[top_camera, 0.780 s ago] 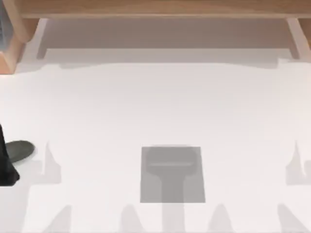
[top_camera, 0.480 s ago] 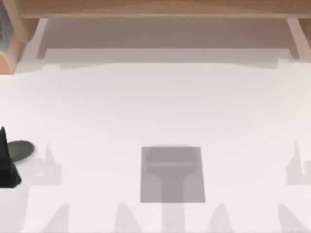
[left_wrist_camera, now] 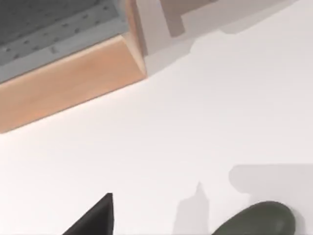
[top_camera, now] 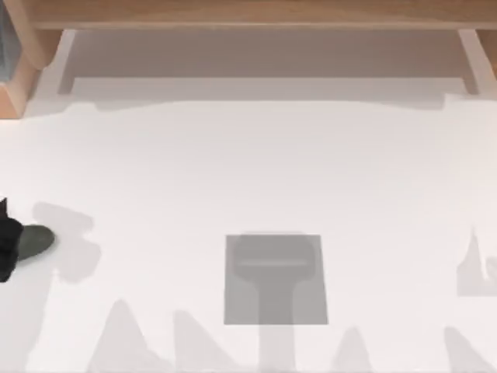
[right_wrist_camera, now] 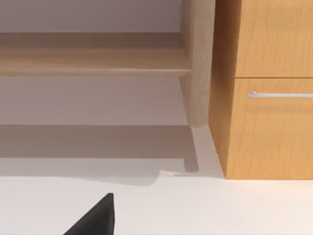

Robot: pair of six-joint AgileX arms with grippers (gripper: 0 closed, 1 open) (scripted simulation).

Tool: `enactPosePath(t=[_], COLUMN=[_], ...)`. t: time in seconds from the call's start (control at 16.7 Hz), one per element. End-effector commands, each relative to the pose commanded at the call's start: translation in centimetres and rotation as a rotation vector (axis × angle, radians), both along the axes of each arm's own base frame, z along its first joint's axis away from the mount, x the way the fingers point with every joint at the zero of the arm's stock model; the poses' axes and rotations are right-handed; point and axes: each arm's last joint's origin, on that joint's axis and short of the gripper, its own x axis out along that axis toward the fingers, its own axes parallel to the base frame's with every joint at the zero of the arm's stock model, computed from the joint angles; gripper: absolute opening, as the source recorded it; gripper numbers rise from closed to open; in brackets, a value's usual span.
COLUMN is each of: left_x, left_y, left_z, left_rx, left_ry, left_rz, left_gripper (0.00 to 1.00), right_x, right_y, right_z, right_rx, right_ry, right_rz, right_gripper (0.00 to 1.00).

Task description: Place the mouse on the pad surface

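The mouse is a small dark grey oval lying on the white table at the far left edge; it also appears in the left wrist view. My left gripper is right beside it on its left, open, with one black fingertip clear of the mouse and nothing held. The pad, a flat grey rectangle, lies at the front middle of the table, far to the right of the mouse. My right arm is parked off the table's right side, one black fingertip over bare table, gripper open.
A wooden shelf unit runs along the back edge, with a wooden corner block at the back left. A wooden cabinet with a drawer handle stands by the right arm. Soft grey shadows lie along the front.
The left arm's black shape has pulled back toward the left edge and looks smaller. Its shadow beside the mouse has grown and shifted. The mouse and pad stay where they were.
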Motion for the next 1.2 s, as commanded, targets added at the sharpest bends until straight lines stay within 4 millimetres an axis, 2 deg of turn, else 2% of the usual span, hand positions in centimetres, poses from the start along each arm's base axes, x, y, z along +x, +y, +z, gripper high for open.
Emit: enactPosePath(t=[0.18, 0.48, 0.66, 0.9, 1.02, 1.2], left_x=[2.8, 7.1, 10.9, 16.2, 17.8, 18.6], left_y=[-0.3, 0.3, 0.9, 1.0, 1.1, 1.4], left_z=[0.9, 0.8, 0.3, -0.4, -1.5, -2.9], left_rx=[0.117, 0.288, 0.345, 0.423, 0.436, 0.42], left_ry=[0.194, 0.498, 0.683, 0.824, 0.906, 1.003], left_rz=[-0.114, -0.248, -0.346, -0.542, -0.628, -0.709], left_gripper=[1.0, 1.0, 1.0, 1.0, 1.0, 1.0], right_x=[0.0, 0.0, 0.0, 0.0, 0.0, 0.0], right_y=[0.0, 0.0, 0.0, 0.0, 0.0, 0.0], right_z=[0.0, 0.0, 0.0, 0.0, 0.0, 0.0], right_rx=[0.0, 0.0, 0.0, 0.0, 0.0, 0.0], right_ry=[0.0, 0.0, 0.0, 0.0, 0.0, 0.0], right_rz=[0.0, 0.0, 0.0, 0.0, 0.0, 0.0], right_gripper=[1.0, 1.0, 1.0, 1.0, 1.0, 1.0])
